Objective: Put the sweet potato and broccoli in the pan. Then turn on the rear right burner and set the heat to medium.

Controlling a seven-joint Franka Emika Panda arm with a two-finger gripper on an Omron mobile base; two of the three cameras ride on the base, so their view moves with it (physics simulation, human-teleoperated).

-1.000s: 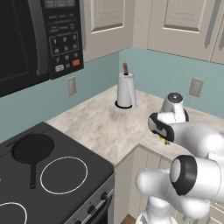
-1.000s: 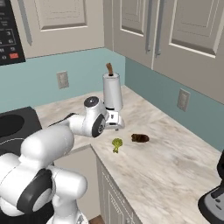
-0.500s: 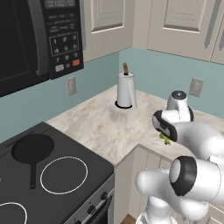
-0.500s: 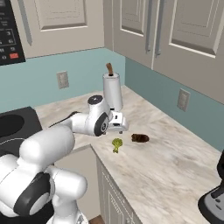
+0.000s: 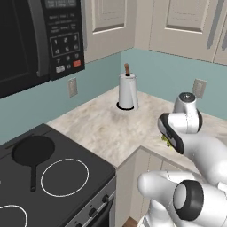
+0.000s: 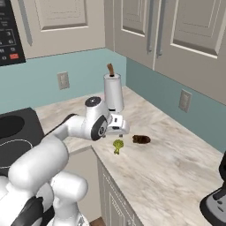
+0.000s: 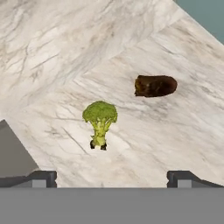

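Overhead, the gripper (image 7: 112, 177) hangs with its jaws spread wide and empty above the marble counter (image 7: 52, 48), the broccoli (image 7: 100, 121) lying just ahead of its fingertips (image 7: 41, 177) and the sweet potato (image 7: 155, 85) near it, a little farther on. Risk lies in the descent: the floret lies on its side and could roll from a grazing fingertip, knocking into the sweet potato or towards the counter's edge. From the right base view, the arm reaches low over the counter corner, wrist bent down beside the paper towel roll (image 6: 113, 90). Well apart, the pan (image 5: 32, 150) waits empty on the black cooktop (image 5: 88, 175).
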